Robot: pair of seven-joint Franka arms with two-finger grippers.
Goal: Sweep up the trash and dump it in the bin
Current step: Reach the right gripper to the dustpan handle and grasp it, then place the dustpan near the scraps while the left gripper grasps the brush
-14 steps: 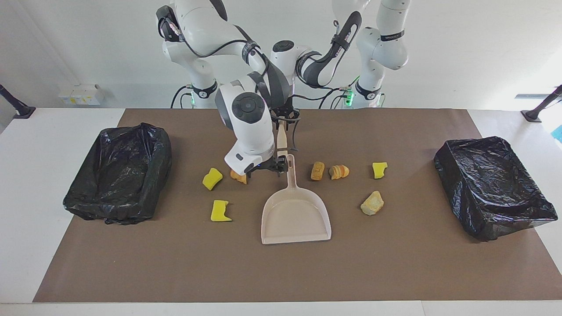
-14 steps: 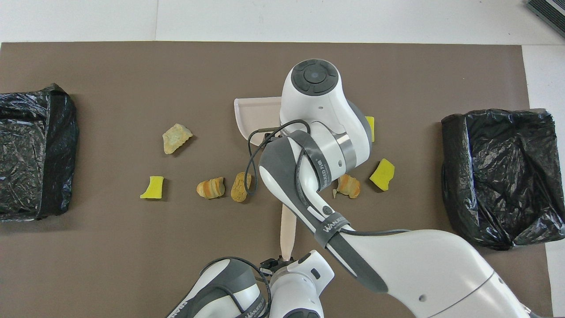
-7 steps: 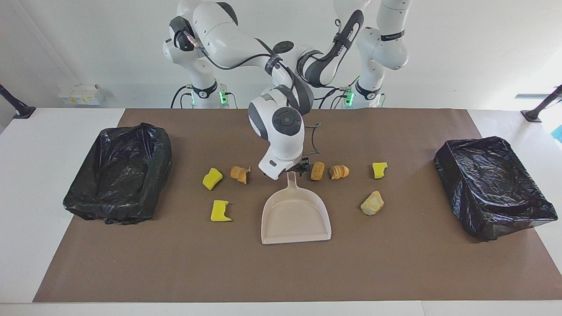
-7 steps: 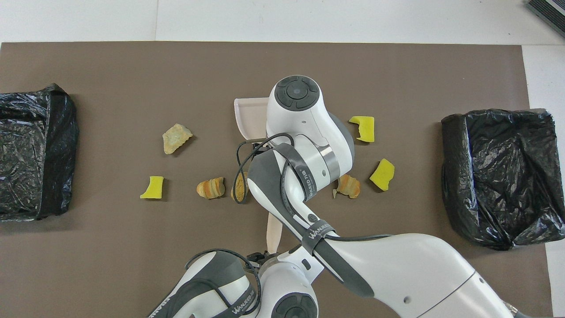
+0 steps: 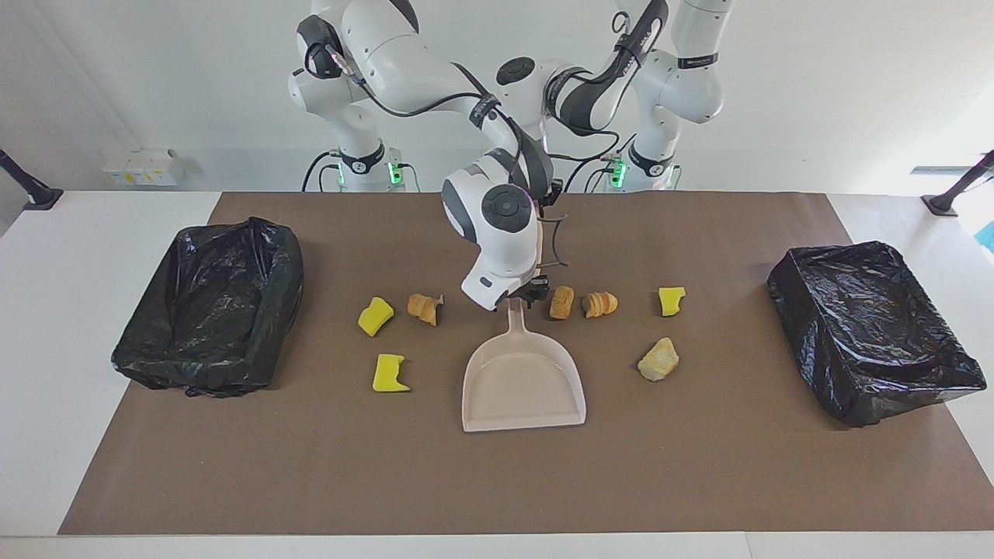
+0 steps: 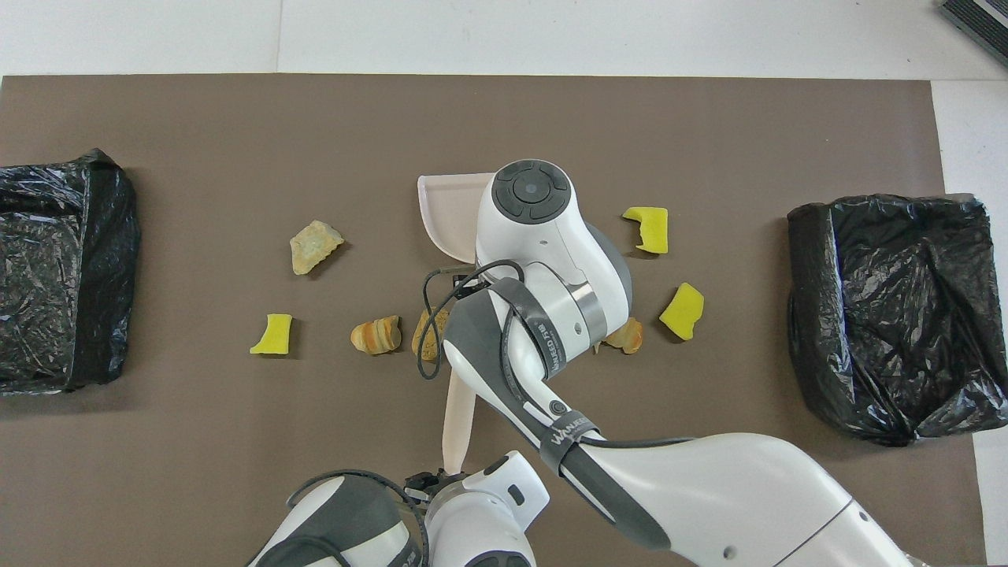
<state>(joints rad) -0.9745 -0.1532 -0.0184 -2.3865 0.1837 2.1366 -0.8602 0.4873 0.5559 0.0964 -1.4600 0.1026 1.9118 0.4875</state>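
Observation:
The beige dustpan [image 5: 522,380] [image 6: 449,213] lies flat mid-table, handle toward the robots. My right gripper [image 5: 519,300] is down at the handle's end, closing on it; from above its wrist hides it. The trash lies in several pieces around the pan: yellow chunks [image 5: 375,316] [image 5: 388,373] [image 5: 672,300] and orange-tan lumps [image 5: 423,308] [image 5: 561,302] [image 5: 658,359]. My left gripper [image 6: 441,476] is shut on a beige stick handle [image 6: 459,413] nearer to the robots than the pan; the stick's lower end is hidden under the right arm.
Two bins lined with black bags [image 6: 898,315] stand on the brown mat, one at the right arm's end [image 5: 210,373], one at the left arm's end [image 5: 854,388] [image 6: 55,268]. The right arm's elbow hangs over the orange lump [image 6: 628,337].
The right gripper swung from beside the orange lump onto the dustpan handle and is closing there. The left arm shifted its beige stick toward its own end and lifted a little.

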